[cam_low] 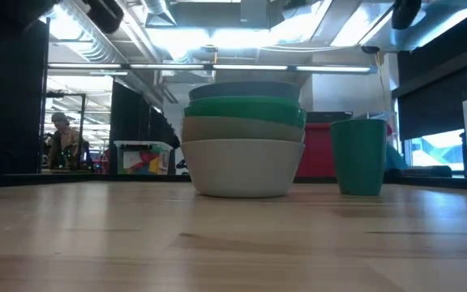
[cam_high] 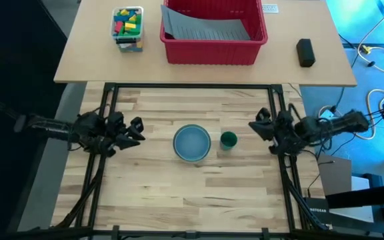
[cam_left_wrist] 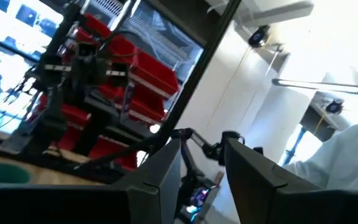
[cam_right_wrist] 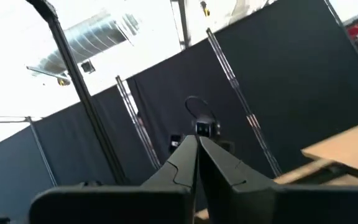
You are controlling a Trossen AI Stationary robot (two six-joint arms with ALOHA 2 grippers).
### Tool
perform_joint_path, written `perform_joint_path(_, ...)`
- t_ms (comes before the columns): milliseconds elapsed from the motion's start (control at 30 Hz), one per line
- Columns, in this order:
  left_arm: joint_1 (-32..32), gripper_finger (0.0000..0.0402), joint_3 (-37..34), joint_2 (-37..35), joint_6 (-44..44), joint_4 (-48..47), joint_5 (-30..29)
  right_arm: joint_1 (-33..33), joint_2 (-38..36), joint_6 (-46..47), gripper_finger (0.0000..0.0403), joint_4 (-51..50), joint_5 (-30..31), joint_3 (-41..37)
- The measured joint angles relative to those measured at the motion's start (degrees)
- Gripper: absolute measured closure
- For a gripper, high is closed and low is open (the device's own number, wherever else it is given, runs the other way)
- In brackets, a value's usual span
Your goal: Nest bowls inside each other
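Note:
The bowls stand nested in one stack [cam_high: 192,143] at the table's middle. From the side, a grey-white bowl [cam_low: 242,166] sits on the wood at the bottom, with a pale one [cam_low: 246,130], a teal green one [cam_low: 246,109] and a light blue one [cam_low: 246,88] inside it. My left gripper [cam_high: 137,128] hangs open and empty at the table's left edge, apart from the stack; its fingers [cam_left_wrist: 160,168] show a gap. My right gripper [cam_high: 255,127] is shut on nothing at the right edge, fingertips together [cam_right_wrist: 197,146].
A small dark green cup [cam_high: 229,140] stands upright just right of the stack [cam_low: 357,156]. On the far table are a red bin [cam_high: 213,30], a box of coloured blocks [cam_high: 128,28] and a black block [cam_high: 305,52]. A person [cam_low: 59,134] is far off in the room.

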Motion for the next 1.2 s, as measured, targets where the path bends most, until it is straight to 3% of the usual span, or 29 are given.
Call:
perform_joint_path(200, 8.10, 0.0295, -0.01, 0.03, -0.30, -2.90, 6.35, -6.67, -9.81, 1.36, 0.0403, -15.98, -4.27, -0.08)
perform_joint_path(733, 17.89, 0.0295, -1.12, 0.45, 10.64, -12.20, 11.61, -23.03, -15.83, 0.08, 0.0403, -26.46, -14.16, -3.44)
perform_joint_path(1000, 21.89, 0.0295, -4.92, 2.58, 8.90, -6.09, 11.61, -25.61, -17.14, 0.47, 0.0403, -14.62, -14.72, -11.81)
perform_joint_path(1200, 21.94, 0.0295, -9.10, 2.40, 7.53, -1.63, 11.53, -25.61, -17.12, 2.99, 0.0403, -14.02, -14.73, -14.25)
